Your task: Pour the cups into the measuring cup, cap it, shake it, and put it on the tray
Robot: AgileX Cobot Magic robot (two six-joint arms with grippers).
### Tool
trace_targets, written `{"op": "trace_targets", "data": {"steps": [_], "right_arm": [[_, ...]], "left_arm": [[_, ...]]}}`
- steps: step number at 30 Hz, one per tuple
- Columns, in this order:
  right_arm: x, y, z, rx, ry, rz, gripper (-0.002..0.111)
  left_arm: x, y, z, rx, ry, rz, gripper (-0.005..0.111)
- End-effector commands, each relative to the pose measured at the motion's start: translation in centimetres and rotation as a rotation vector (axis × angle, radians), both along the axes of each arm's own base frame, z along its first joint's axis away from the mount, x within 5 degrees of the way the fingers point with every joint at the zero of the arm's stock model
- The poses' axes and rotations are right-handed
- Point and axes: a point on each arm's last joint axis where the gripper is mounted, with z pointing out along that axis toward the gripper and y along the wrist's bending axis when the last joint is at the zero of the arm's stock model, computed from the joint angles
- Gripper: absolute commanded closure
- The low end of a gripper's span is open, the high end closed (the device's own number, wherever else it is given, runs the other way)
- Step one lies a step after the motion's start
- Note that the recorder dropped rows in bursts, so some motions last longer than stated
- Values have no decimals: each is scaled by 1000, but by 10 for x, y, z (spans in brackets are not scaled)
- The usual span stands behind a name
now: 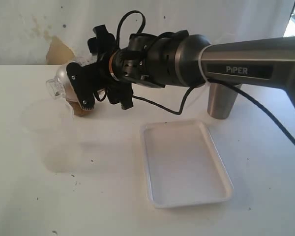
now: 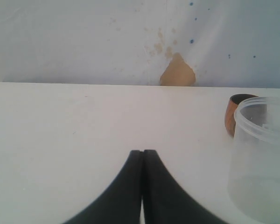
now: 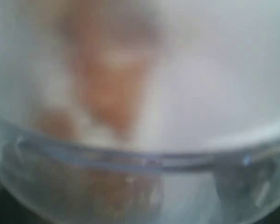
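A clear cup, tilted to pour, is gripped in the right tool (image 1: 71, 88), whose jaws stand wide around it. It is carried tilted, mouth toward the left of the exterior view, above the brown wooden cup (image 1: 81, 109). The right wrist view gives only a blurred clear rim with brown behind it.

The measuring cup (image 2: 260, 158) stands upright and uncapped on the table (image 2: 60, 130), just in front of the wooden cup in the left wrist view. In the exterior view its clear wall shows faintly on the left, right below the held cup. The left tool (image 2: 142, 161) is closed on nothing, well above the table and apart from the cylinder. The steel tumbler (image 1: 222, 101) stands beyond the far corner of the white tray (image 1: 184, 167), well apart from the clear cup.

The step in hand looks like pouring the clear cup into the measuring cup. A tilted cup could catch one side of the rim and tip the light cylinder, which nothing steadies. The smooth cup may twist in such wide jaws. The tool may also knock the wooden cup close by. I cannot tell whether the cylinder holds anything, but if it does, a tip would spill it.
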Motion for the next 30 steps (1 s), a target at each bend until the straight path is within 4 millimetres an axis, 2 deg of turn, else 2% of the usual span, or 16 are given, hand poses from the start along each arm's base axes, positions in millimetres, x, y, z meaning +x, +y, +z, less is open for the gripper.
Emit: {"op": "trace_targets", "data": {"steps": [1,30], "right_arm": [[-1,2,15,-25,-79,52,108],[-1,5,18,-117,-159,119,108]], "left_arm": [[0,0,0,0,-10,0,107],[0,0,0,0,-10,0,107]]}}
